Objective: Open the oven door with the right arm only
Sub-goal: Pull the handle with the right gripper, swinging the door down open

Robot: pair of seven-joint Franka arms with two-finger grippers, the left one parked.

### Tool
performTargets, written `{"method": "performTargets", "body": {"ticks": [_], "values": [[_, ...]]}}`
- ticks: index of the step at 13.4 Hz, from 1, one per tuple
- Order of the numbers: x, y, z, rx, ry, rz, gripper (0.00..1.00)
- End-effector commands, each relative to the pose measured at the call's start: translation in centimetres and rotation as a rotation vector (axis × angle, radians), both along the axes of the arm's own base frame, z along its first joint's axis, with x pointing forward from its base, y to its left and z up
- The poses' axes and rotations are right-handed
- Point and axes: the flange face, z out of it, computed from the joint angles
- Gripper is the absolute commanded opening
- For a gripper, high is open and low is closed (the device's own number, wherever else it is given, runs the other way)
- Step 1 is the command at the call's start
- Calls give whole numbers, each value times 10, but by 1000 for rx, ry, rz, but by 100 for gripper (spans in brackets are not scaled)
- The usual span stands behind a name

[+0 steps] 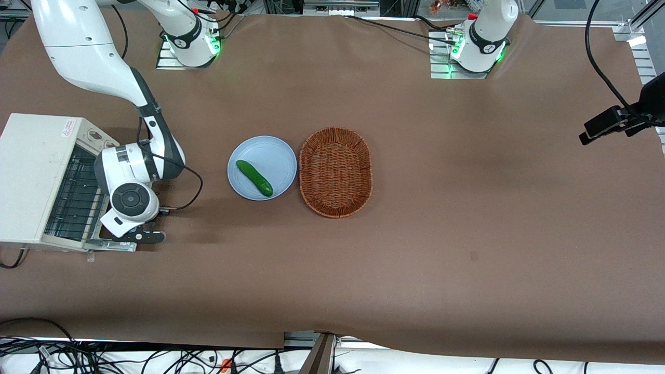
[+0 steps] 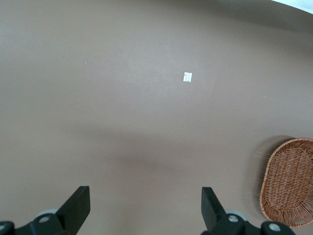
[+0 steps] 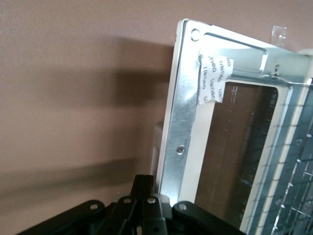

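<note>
The cream oven (image 1: pixel 31 171) stands at the working arm's end of the table. Its oven door (image 1: pixel 111 244) hangs open and lies low in front of it, so the wire rack (image 1: pixel 72 197) shows. The right arm (image 1: pixel 130 171) reaches down over the door. Its gripper (image 1: pixel 150 237) sits at the door's outer edge, at the corner nearer the front camera. In the right wrist view the black fingers (image 3: pixel 145 183) are pressed together with nothing between them, right beside the door's shiny metal frame (image 3: pixel 183 122) and dark glass window (image 3: pixel 239 156). The handle is mostly hidden under the door.
A blue plate (image 1: pixel 260 143) with a cucumber (image 1: pixel 254 178) lies mid-table, beside a wicker basket (image 1: pixel 306 156) that also shows in the left wrist view (image 2: pixel 288 181). A black cable (image 1: pixel 195 187) loops from the right arm back to its gripper.
</note>
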Motion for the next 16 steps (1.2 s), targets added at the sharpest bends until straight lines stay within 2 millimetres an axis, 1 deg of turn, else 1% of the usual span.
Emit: {"method": "performTargets", "body": {"ticks": [1, 3, 4, 6, 7, 10, 11, 12, 13, 14, 15, 16], "values": [[-3, -63, -9, -33, 30, -49, 0], [-5, -55, -14, 24, 28, -81, 0], [-5, -42, -14, 53, 30, -77, 0], [-6, -29, -9, 102, 36, -102, 0], [-5, -18, 0, 142, 29, -98, 0], [-5, -11, 26, 284, 54, -121, 0], [-5, -8, 37, 342, 63, -124, 3], [-6, -7, 52, 393, 72, -128, 8], [-7, -8, 70, 432, 72, -160, 48], [-7, -8, 90, 459, 62, -176, 99], [-9, -9, 117, 464, 45, -165, 100], [-12, -13, 150, 467, 29, -142, 100]]}}
